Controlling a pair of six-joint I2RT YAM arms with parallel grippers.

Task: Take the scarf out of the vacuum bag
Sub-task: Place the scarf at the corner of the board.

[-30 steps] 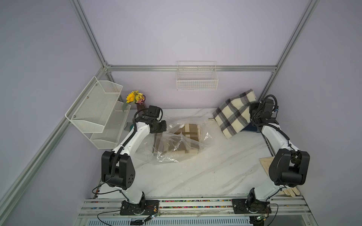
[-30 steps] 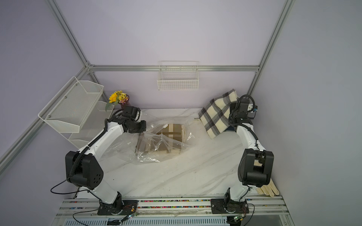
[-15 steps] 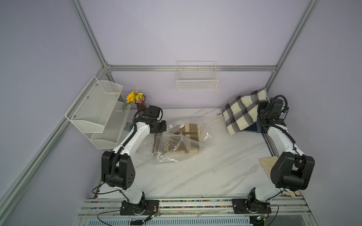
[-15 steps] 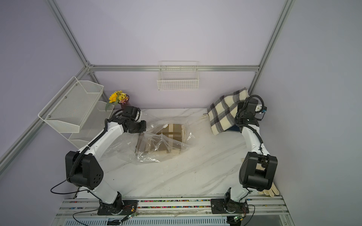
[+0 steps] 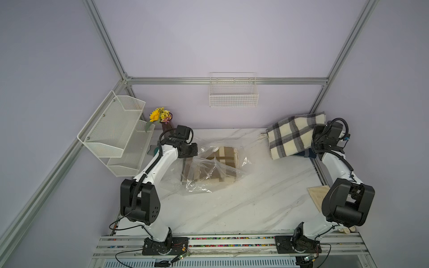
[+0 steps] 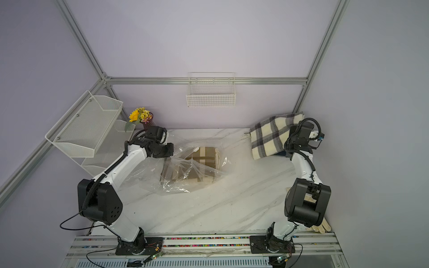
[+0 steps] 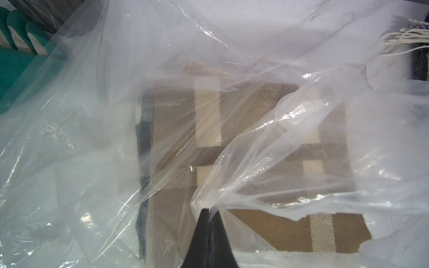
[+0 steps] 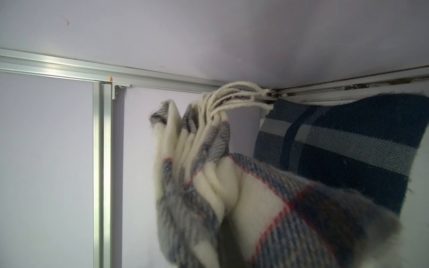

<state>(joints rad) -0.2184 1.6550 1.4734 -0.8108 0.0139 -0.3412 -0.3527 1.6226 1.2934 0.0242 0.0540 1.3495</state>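
Starting at the left wrist view, the left gripper (image 7: 209,211) is seen with its black jaws pressed together, clamped on a gathered fold of the vacuum bag (image 7: 290,130). Most of this view is filled by clear, crinkled plastic. A folded brown plaid scarf (image 7: 243,116) is seen through it, lying inside the bag. The fringe of a cream plaid scarf (image 7: 404,38) is glimpsed outside the plastic.

In both top views, the vacuum bag is spread on the white marble table (image 5: 232,208), left of the middle and near the far edge, with the brown plaid scarf inside it. The plastic is lifted at its left side by the left gripper. The right gripper (image 5: 316,140) is raised over the far right corner of the table and is clamped on the cream plaid scarf, which hangs outside the bag and apart from it. A navy scarf (image 5: 305,153) is partly covered beneath it at that corner. A wire basket (image 5: 233,97) is fixed to the back wall, a mesh shelf (image 5: 113,130) to the left wall.

In the right wrist view, the cream plaid scarf is bunched close to the camera, its folds and fringe gathered together. The jaws themselves are hidden by the cloth. The navy scarf is seen behind it, by the wall corner.
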